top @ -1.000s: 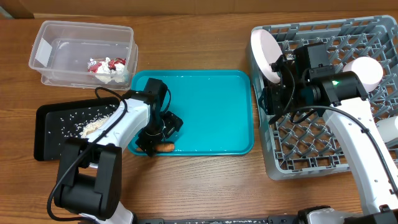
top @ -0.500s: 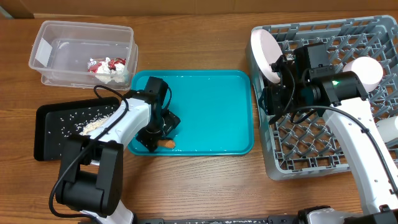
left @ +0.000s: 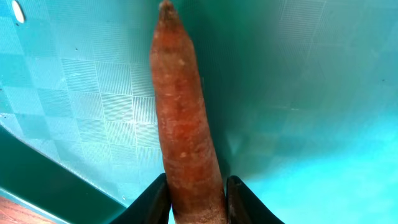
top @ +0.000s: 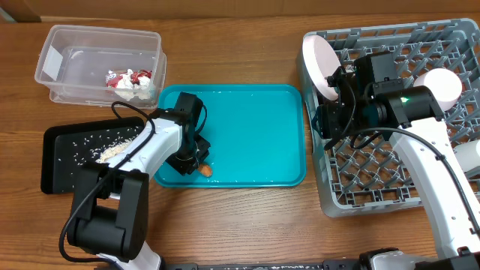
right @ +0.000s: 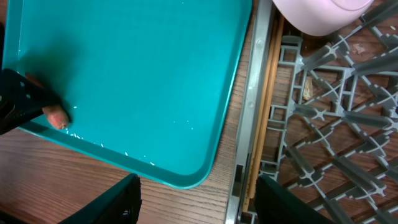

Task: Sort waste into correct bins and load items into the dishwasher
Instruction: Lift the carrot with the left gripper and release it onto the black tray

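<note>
A small orange carrot (left: 183, 124) lies in the near left corner of the teal tray (top: 255, 135), and my left gripper (left: 196, 186) is shut on its thick end. From above, the carrot (top: 205, 170) pokes out beside that gripper (top: 193, 160). My right gripper (right: 199, 208) hangs open and empty over the gap between the tray and the grey dishwasher rack (top: 375, 172). A white plate (top: 318, 63) stands in the rack, and wooden chopsticks (right: 264, 106) lie along its left wall. The clear tub (top: 97, 34) holds the wrapper (top: 127, 76) and white paper (top: 136, 91).
The black tray (top: 56, 169) at the left carries food scraps (top: 112, 151) and scattered rice. White tableware (top: 444, 84) sits at the rack's right side. My right arm crosses the rack's left half. Bare wooden table lies in front of the teal tray.
My left gripper's jaws have closed from wide open onto the carrot, which has shifted slightly. The right arm has not moved.
</note>
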